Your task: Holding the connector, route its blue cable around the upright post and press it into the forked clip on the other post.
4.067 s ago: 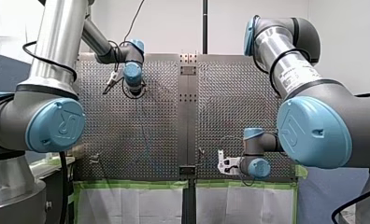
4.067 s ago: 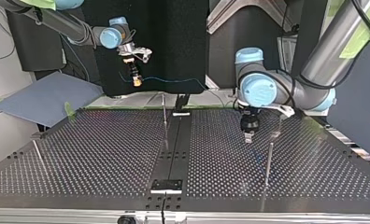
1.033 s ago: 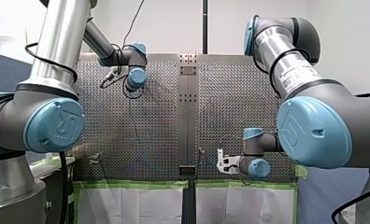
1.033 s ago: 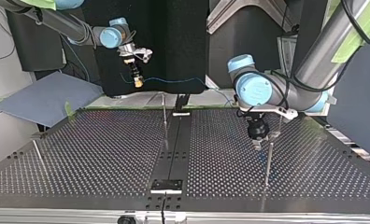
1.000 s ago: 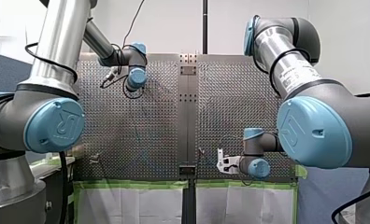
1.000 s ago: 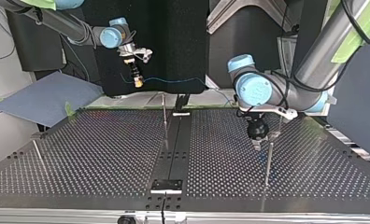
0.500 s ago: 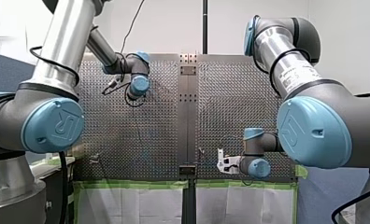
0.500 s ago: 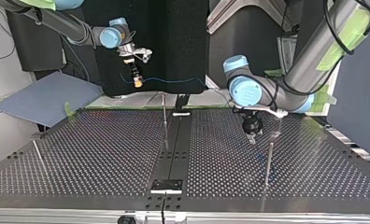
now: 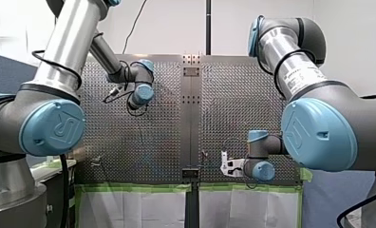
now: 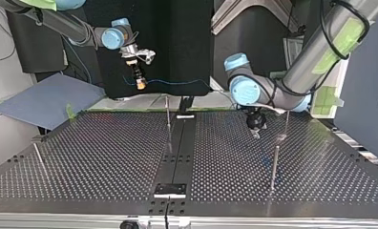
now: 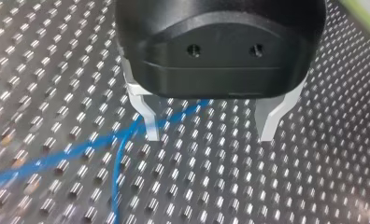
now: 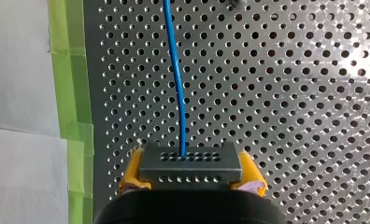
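In the right wrist view my right gripper [image 12: 191, 179] is shut on the grey connector [image 12: 191, 162], held between its yellow pads. The blue cable [image 12: 174, 70] leaves the connector and runs ahead over the upright perforated board. At the top view's back left this gripper [image 10: 139, 80] holds the connector near the board's far edge, and the cable [image 10: 177, 82] hangs level towards the right. My left gripper [image 11: 210, 127] is open just off the board, its metal fingers [image 11: 150, 122] apart, with a cable stretch [image 11: 127, 136] lying beside one finger. In the top view my left gripper [image 10: 255, 130] hovers right of centre.
A thin upright post [image 10: 167, 117] stands near the board's middle at the back. A taller post [image 10: 274, 164] and another thin post [image 10: 287, 123] stand at the top view's right, and a leaning rod [image 10: 39, 156] at its left. Green tape [image 12: 71, 93] edges the board.
In the top view my left arm has swung left and towards the back, away from the right-hand post, its gripper still open. My right arm and the connector have not moved.
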